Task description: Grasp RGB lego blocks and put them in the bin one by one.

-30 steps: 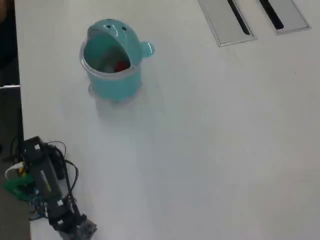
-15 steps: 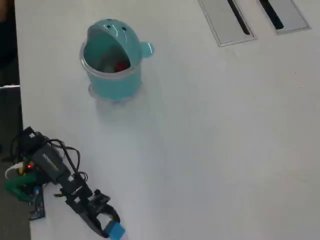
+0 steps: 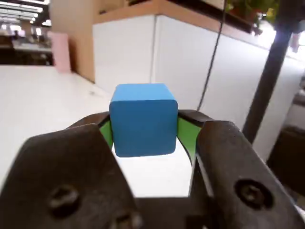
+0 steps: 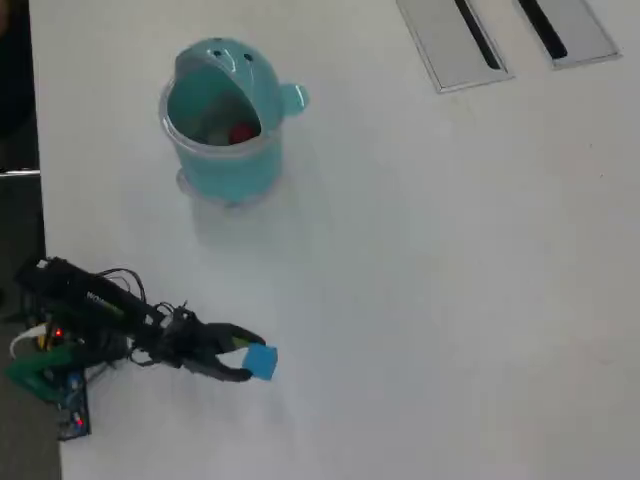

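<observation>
fingers: clamped on the blue block at the lower left of the overhead view (in the wrist view the blue block sits squarely between the green pads)
bin: upright on the white bench, upper left, well apart from the arm, lid tipped open
red block: inside the bin

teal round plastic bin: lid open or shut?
Open. In the overhead view the teal round plastic bin has its domed lid flipped back, exposing the inside, with something red in it.
</observation>
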